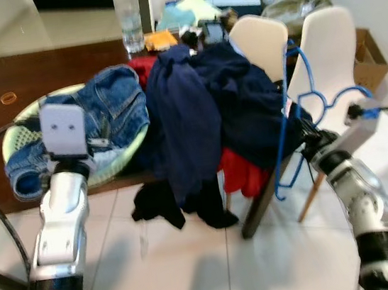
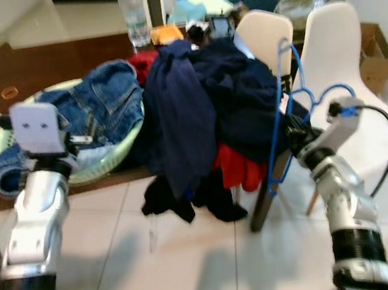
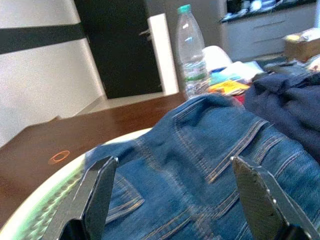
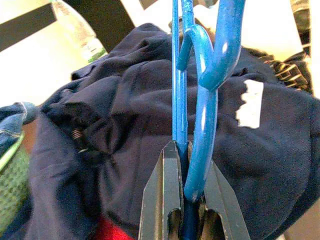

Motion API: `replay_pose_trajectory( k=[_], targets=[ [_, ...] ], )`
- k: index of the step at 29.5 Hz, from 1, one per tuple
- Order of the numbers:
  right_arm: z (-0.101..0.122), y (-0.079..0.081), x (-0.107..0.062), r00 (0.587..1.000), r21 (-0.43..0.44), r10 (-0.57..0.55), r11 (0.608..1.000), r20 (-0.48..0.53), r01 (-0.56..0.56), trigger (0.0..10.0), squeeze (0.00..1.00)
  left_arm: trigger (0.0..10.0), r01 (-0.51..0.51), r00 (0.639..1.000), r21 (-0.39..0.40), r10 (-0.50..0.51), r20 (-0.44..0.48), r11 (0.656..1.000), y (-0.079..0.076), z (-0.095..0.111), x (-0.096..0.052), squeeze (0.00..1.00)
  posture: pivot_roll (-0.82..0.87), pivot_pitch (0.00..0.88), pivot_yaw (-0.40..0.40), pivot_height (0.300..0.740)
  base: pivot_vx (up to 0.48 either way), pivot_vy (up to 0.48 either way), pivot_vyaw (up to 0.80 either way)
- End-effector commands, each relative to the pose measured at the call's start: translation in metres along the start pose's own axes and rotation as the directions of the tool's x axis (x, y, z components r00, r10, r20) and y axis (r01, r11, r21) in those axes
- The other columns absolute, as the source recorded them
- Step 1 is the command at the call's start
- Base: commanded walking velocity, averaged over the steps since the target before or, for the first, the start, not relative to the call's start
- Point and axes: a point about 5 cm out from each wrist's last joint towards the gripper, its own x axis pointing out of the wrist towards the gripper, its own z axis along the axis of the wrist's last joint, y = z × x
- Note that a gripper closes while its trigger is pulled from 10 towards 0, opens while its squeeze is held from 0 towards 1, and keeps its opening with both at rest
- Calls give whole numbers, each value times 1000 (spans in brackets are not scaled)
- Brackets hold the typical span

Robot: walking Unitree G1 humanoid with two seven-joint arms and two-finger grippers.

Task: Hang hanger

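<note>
A blue plastic hanger (image 1: 297, 113) stands upright beside the clothes pile, its hook curling near the white chair. My right gripper (image 1: 306, 137) is shut on the hanger (image 4: 192, 125), the fingers (image 4: 162, 195) pinching its blue bars in the right wrist view. Just beyond the hanger lies a heap of dark navy garments (image 1: 210, 107) draped over the brown table's edge, with red cloth (image 1: 244, 170) beneath. My left gripper (image 3: 175, 195) hovers open over blue jeans (image 3: 200, 165) in a pale green basket (image 1: 17, 132).
Two white chairs (image 1: 328, 49) stand at the right behind the hanger. A water bottle (image 1: 128, 14) and clutter sit at the table's far side. A cardboard box (image 1: 372, 57) is at the far right. White tiled floor (image 1: 196, 273) lies in front.
</note>
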Motion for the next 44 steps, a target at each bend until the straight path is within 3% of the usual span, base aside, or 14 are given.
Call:
replay_pose_trajectory(
  k=[1, 11, 13, 16, 18, 20, 22, 29, 33, 36, 44],
  targets=[
    [3, -6, -3, 1000, -1, -18, 1000, 11, 18, 10000, 0, 10000, 15, 1000, -10, -15, -3, 1000, -5, 1, -2, 0, 157, 126, -34, 740, 401, 0, 0],
    [1, -7, -4, 1000, 4, -16, 1000, 7, 16, 10000, 0, 10000, 29, 999, -25, -30, -37, 999, -19, 0, -8, 0, 161, 122, -30, 740, 147, 0, 0],
    [1, -7, -4, 1000, 5, -14, 1000, 3, 14, 10000, 0, 10000, 46, 997, -65, -50, -51, 997, -28, 4, -14, 0, 165, 111, -27, 740, 0, 0, 0],
    [1, -8, -3, 1000, 12, -10, 1000, -3, 10, 10000, 0, 10000, 141, 987, -160, -151, -52, 977, -61, 31, -40, 0, 179, 130, -30, 740, 0, 0, 0],
    [1, -8, -3, 1000, 14, -9, 1000, -3, 9, 10000, 0, 10000, 151, 984, -178, -165, -65, 972, -66, 34, -48, 0, 179, 132, -29, 740, 0, 0, 0],
    [1, -8, -3, 1000, 14, -9, 1000, -3, 9, 10000, 0, 10000, 151, 984, -178, -165, -65, 972, -66, 34, -48, 0, 179, 132, -29, 740, 0, 0, 0],
    [2, -8, -2, 1000, 18, -7, 1000, -4, 7, 10000, 0, 10000, 139, 981, -213, -164, -107, 967, -65, 37, -60, 0, 195, 148, -32, 740, 0, 0, 0],
    [2, -9, 0, 1000, 22, -7, 1000, -8, 7, 10000, 0, 10000, 129, 987, -204, -146, -71, 970, -57, 53, -59, 0, 210, 158, -32, 740, 0, 0, 0],
    [2, -5, -1, 999, 4, 35, 999, -4, -35, 10000, 0, 10000, 96, 992, -129, -106, -65, 987, -45, 56, -57, 0, 226, 149, -30, 740, 0, 0, 0],
    [1, 0, 0, 997, -26, 79, 997, -12, -79, 10000, 0, 10000, 44, 991, -76, -53, -123, 996, -32, 49, -60, 0, 227, 146, -31, 740, 0, 0, 800],
    [1, 0, 0, 996, -8, 90, 996, -15, -90, 10000, 0, 10000, 96, 973, -136, -122, -196, 986, -33, 47, -76, 0, 227, 159, -27, 740, 0, 0, 800]
  ],
)
